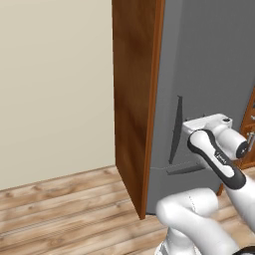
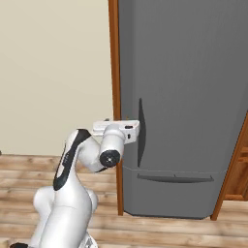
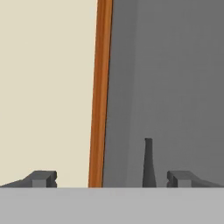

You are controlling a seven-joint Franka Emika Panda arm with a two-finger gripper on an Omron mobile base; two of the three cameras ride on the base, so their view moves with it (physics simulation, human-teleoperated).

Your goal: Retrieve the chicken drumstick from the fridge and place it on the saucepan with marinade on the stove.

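Facing the closed fridge (image 2: 184, 97), jaws wide open, empty, dark handle (image 3: 148, 164) between them.

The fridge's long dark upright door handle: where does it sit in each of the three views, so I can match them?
Left base view: the handle is right of centre, just left of the hand.
Right base view: it is at centre, right of the hand.
Hand view: its top end rises at the bottom, right of centre.
Shared landmark: the brown wooden side panel left of the grey door.
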